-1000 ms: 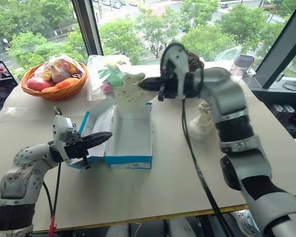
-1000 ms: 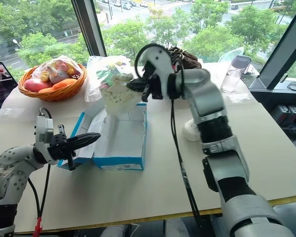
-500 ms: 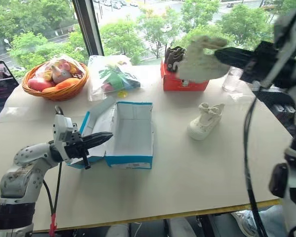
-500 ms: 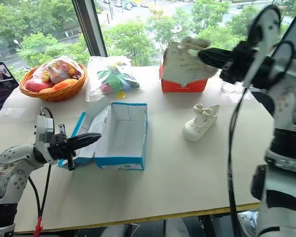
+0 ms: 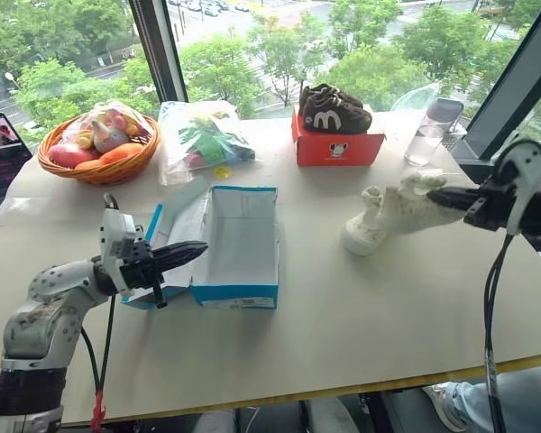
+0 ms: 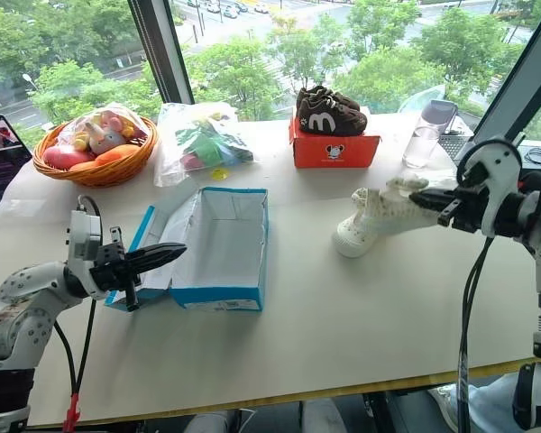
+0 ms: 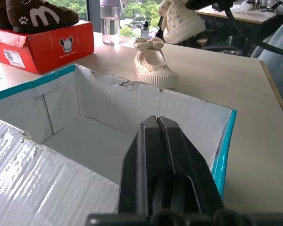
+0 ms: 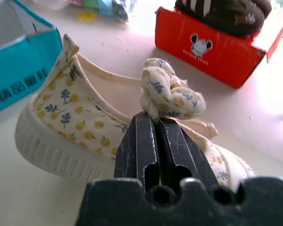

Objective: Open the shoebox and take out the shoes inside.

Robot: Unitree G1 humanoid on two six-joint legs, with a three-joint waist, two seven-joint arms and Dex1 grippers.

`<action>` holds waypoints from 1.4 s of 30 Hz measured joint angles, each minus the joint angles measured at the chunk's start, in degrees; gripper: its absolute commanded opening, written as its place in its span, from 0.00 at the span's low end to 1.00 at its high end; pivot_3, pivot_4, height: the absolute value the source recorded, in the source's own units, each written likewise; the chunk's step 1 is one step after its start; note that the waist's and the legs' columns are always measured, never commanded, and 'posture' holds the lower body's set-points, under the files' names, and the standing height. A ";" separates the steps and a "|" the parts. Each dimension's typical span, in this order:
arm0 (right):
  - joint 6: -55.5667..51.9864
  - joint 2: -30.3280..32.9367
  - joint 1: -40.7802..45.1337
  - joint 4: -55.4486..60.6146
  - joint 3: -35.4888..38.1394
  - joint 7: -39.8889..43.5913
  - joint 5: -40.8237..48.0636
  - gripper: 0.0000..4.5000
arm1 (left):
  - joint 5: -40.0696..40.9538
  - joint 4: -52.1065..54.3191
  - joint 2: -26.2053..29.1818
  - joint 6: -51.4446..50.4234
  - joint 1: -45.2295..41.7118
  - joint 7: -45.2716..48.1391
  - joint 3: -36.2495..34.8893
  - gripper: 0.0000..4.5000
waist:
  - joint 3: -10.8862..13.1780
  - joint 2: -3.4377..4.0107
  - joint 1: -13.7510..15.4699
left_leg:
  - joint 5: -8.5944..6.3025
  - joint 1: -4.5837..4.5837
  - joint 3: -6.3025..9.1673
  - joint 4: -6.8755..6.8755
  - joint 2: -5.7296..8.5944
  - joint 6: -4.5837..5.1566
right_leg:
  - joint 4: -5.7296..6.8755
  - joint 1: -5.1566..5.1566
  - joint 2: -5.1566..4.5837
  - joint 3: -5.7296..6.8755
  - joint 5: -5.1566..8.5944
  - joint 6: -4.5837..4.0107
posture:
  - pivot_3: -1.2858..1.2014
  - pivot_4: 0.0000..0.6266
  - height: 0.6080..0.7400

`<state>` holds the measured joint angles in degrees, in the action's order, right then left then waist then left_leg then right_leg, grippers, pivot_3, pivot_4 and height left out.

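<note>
Right gripper [image 5: 437, 193]: fingers nearly pressed together on a cream shoe [image 5: 410, 209], pinching its strap just under the bow. Holds that shoe well off to the right of the shoebox [image 5: 243, 293], heel pointing back toward it. Cannot tell whether the sole touches the table [image 5: 343, 316].

Left gripper [image 5: 191, 249]: fingers pressed flat together, nothing between them. Points level over the shoebox's left wall and folded-out lid, tips reaching toward the open inside. Cannot tell whether touching the cardboard.

Shoebox: open, blue outside, white and bare inside, lying near the table's middle.

Other shoe [image 5: 359, 236]: stands upright on the table to the right of the shoebox, just beside the held one and nearer the box.

Beyond the shoebox, toward the window: red box [image 5: 338, 149] with brown shoes [image 5: 334, 108] on top, back and right; plastic bag [image 5: 203, 135] straight behind; basket [image 5: 99, 167] back and left.
</note>
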<state>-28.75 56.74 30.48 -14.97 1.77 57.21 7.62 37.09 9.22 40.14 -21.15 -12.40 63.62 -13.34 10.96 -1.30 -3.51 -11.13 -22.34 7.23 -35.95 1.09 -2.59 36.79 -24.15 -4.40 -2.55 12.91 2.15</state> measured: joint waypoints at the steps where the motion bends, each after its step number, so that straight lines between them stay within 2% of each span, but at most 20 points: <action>1: -0.25 0.14 -0.02 0.37 -0.15 -0.05 -0.42 0.50 | -0.01 -0.03 0.00 0.00 -0.01 0.02 0.01 0.00 | 0.00 0.00 0.00 | 0.00 0.00 0.00 0.00 0.00 0.00 | 0.00 -0.01 0.00 0.00 0.00 0.00 | 0.52 0.24 1.00; 4: -0.70 2.10 -0.25 2.23 -1.85 -0.33 -2.77 0.73 | -0.04 -0.07 0.00 0.01 -0.11 0.08 0.02 0.00 | 0.00 0.00 0.02 | 0.00 -0.01 0.00 0.00 0.00 0.00 | 0.00 -0.02 0.00 0.00 0.00 0.00 | 0.52 0.24 1.00; 12: -4.44 12.27 -6.06 14.26 -1.19 4.97 -3.66 0.73 | -1.05 -0.32 0.03 1.17 -0.27 0.39 0.26 0.00 | 0.00 0.00 0.55 | 0.00 -0.01 -0.01 0.00 0.00 0.00 | -0.01 -0.01 -0.01 0.00 0.02 0.03 | 0.52 0.24 1.00; 15: -5.80 14.81 -10.19 19.93 3.00 8.03 -0.38 0.73 | -1.22 -0.46 0.07 1.42 0.05 0.52 0.34 0.00 | 0.00 0.00 0.82 | 0.00 0.00 -0.01 0.00 -0.01 0.00 | -0.01 -0.01 0.00 0.01 0.03 0.04 | 0.52 0.24 1.00; 18: -8.72 13.55 -9.24 24.90 8.58 9.04 5.46 0.73 | -1.23 -0.52 0.12 1.44 0.20 0.47 0.30 0.00 | 0.00 0.00 0.72 | 0.00 0.01 -0.02 -0.02 -0.03 0.00 | 0.00 0.01 0.00 0.00 0.02 0.05 | 0.52 0.24 1.00; 20: -11.19 10.74 -5.73 27.79 11.71 8.36 10.04 0.73 | -1.25 -0.54 0.19 1.45 0.60 0.33 0.21 0.00 | 0.00 -0.01 0.68 | 0.00 0.03 -0.03 -0.03 -0.05 0.00 | 0.00 0.04 0.02 0.00 0.01 0.04 | 0.52 0.24 1.00; 24: -17.56 -0.52 0.82 31.65 13.32 -0.18 16.26 0.73 | -1.77 -0.40 -0.06 1.79 2.53 -1.23 -0.32 0.00 | -0.08 -0.17 0.83 | 0.00 0.04 -0.02 -0.04 -0.07 0.00 | -0.01 0.08 0.02 0.01 0.01 0.04 | 0.52 0.24 1.00; 28: -21.37 -13.65 1.01 33.31 10.11 -13.02 15.89 0.73 | -1.42 1.44 -1.39 1.13 4.89 -5.13 -1.55 0.00 | -0.07 -0.17 1.07 | 0.00 -0.12 -0.02 -0.05 0.00 0.00 | -0.01 -0.07 -0.03 -0.01 -0.03 0.04 | 0.52 0.24 1.00; 31: -20.07 -23.40 0.34 33.25 9.93 -25.76 12.04 0.73 | -1.31 3.07 -4.76 0.95 5.57 -12.37 -3.98 0.00 | -0.07 -0.16 1.53 | 0.00 -0.13 0.01 -0.05 0.02 -0.01 | 0.01 -0.09 -0.04 -0.01 -0.08 -0.02 | 0.52 0.24 1.00; 33: -16.87 -27.72 -1.73 32.78 9.80 -33.56 7.75 0.73 | -3.42 3.12 -8.55 1.07 4.41 -20.23 -5.11 0.00 | -0.08 -0.18 2.23 | 0.00 -0.09 0.01 -0.08 0.05 -0.01 | 0.00 -0.04 -0.05 -0.01 -0.11 -0.01 | 0.52 0.24 1.00; 37: -6.74 -29.66 -10.50 29.67 4.93 -43.33 -3.23 0.73 | -7.03 2.11 -15.48 2.60 3.51 -33.98 -8.22 0.00 | -0.14 -0.27 2.68 | 0.00 -0.08 -0.02 -0.08 0.06 -0.01 | -0.06 -0.02 -0.05 -0.05 -0.30 -0.23 | 0.52 0.24 1.00; 42: 7.73 -35.47 -18.52 24.44 4.80 -49.90 -7.13 0.73 | -16.66 -5.30 -22.86 9.43 3.07 -54.63 -14.69 0.00 | -0.35 -0.38 1.93 | 0.00 0.23 -0.04 -0.02 0.01 -0.01 | -0.03 0.21 0.00 -0.10 -0.12 0.06 | 0.52 0.24 1.00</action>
<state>-21.02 21.27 11.96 9.47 6.57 7.31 0.49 20.43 3.92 17.28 -11.71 -9.33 8.99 -28.02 10.62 -1.69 -1.58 -11.13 -22.11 7.19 -35.96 1.09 -2.60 36.76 -23.95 -4.40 -2.64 12.79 2.20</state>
